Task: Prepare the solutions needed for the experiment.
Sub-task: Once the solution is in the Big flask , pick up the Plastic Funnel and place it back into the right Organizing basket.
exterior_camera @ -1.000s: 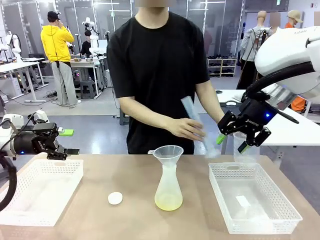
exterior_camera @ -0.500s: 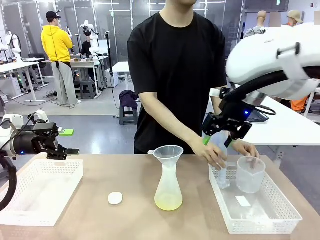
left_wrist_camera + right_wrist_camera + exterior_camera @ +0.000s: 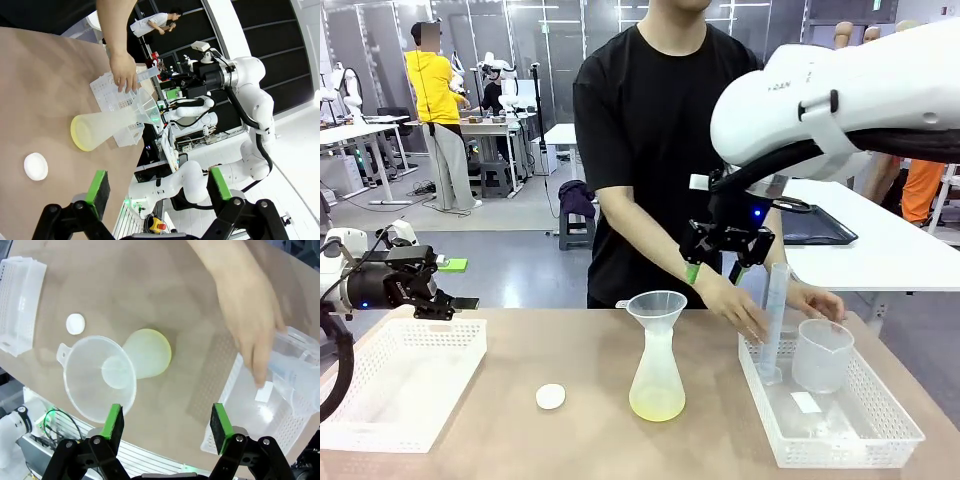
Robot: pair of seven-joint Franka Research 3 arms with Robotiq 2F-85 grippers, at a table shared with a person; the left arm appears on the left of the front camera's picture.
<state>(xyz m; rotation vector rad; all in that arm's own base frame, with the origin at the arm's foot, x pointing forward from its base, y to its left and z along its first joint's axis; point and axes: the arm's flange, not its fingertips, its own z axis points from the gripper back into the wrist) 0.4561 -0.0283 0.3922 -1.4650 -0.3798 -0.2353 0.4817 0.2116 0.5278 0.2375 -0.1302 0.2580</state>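
Observation:
The solutions are a shallow pale yellow-green layer (image 3: 657,404) in the bottom of a frosted conical flask (image 3: 656,372) at the table's middle, with a clear funnel (image 3: 657,304) in its neck. My right gripper (image 3: 718,268) hangs open above and just right of the funnel; from its wrist I look down on the funnel (image 3: 100,377) and the liquid (image 3: 148,359), with my right gripper (image 3: 167,422) holding nothing. My left gripper (image 3: 438,303) stays open at the far left over a white basket; its wrist view shows the flask (image 3: 107,130) far off beyond my left gripper (image 3: 159,185).
The person's hand (image 3: 740,310) holds a clear graduated cylinder (image 3: 775,320) upright in the right white basket (image 3: 880,445), beside a plastic beaker (image 3: 822,352). A second white basket (image 3: 400,385) lies at the left. A small white disc (image 3: 551,397) lies on the table left of the flask.
My right arm has swung left from over the right basket to near the funnel. The person has stood the cylinder in the right basket, where the beaker now rests. My left arm is unmoved.

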